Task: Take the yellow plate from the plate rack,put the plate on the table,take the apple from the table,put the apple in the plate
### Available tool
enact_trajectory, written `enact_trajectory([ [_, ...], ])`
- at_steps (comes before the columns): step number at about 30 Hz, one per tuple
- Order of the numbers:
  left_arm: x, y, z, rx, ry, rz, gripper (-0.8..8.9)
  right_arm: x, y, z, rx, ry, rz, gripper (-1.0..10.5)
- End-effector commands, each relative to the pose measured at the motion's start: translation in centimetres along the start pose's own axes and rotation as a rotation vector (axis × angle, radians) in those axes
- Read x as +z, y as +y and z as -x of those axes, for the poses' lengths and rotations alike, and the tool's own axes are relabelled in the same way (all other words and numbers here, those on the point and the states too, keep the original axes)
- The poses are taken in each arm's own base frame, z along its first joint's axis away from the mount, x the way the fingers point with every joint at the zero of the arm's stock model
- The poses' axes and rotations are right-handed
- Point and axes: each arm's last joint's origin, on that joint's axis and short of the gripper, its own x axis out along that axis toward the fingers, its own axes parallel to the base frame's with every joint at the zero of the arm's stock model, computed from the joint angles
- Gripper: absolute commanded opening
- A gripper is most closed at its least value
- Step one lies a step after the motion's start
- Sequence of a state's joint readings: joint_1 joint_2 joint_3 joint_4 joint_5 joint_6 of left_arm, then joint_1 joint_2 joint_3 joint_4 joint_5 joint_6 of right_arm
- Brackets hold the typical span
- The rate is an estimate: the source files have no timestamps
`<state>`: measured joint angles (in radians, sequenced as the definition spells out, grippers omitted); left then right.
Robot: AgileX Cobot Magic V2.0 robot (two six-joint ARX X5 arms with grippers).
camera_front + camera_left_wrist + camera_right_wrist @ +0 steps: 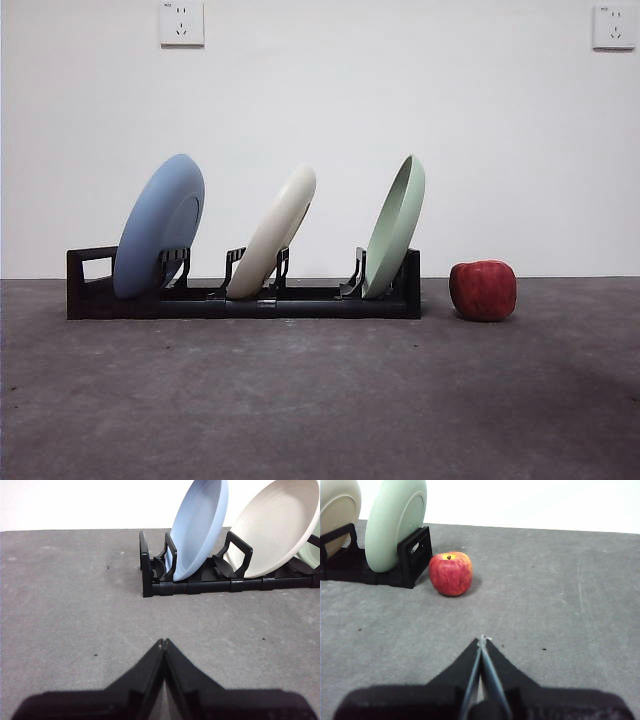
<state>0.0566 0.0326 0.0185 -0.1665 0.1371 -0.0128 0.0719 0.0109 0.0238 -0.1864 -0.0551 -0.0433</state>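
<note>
Front view, one long, low black plastic plate rack [245,298] standing on the flat dark grey, mottled table [320,400], a handle-like loop at its left end. Three plates lean in its slots, all tilted the same way: a round matte blue plate [160,225] nearest the loop, the wide, shallow cream yellow plate [275,230] in the middle slot, and a pale green plate [395,225] at the far end. One dark red, blocky apple [483,290] sits on the table just beside the rack's green-plate end, apart from it by a narrow gap. Two white wall sockets [182,22] are mounted high on the white wall behind.

Left wrist view: left gripper [163,642], two black jaws pressed tip to tip with nothing between them, held over bare table, well apart from the rack's loop end. Blue plate [200,527] and yellow plate [277,525] show beyond it, seated between the upright prongs of the rack [200,582].

Right wrist view: right gripper [481,640], jaws likewise closed together and empty, over bare table, pointed toward the apple [451,573] but well apart from it. Apple upright, stem hollow up, with a yellowish patch on top, near the end wall of the rack [412,557], where the green plate [395,522] leans.
</note>
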Motion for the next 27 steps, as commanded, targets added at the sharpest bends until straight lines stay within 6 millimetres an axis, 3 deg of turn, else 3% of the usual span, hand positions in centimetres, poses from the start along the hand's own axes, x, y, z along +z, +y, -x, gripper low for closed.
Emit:
enact_trajectory([
  [1, -0.3, 0.0, -0.1, 0.003, 0.004, 0.015, -0.04, -0.2, 0.0, -0.1, 0.008, 0.002, -0.078, 0.0],
  [6, 0.0, 0.0, 0.0, 0.003, -0.002, 0.069, -0.05, 0.2, 0.0, 0.0, 0.01, -0.015, -0.164, -0.1],
  [10, 1.0, 0.0, 0.3, -0.004, -0.026, 0.116, -0.06, 1.6, 0.0, 0.5, 0.014, -0.058, -0.226, -0.1],
  [18, 4.6, -0.6, 1.7, -0.133, -0.057, 0.182, -0.06, 7.0, -0.1, 2.6, 0.024, -0.147, -0.268, -0.1],
  [27, 11.0, -1.3, 3.8, -0.229, -0.017, 0.17, -0.06, 13.6, -0.1, 4.3, 0.099, -0.001, -0.213, -0.1],
])
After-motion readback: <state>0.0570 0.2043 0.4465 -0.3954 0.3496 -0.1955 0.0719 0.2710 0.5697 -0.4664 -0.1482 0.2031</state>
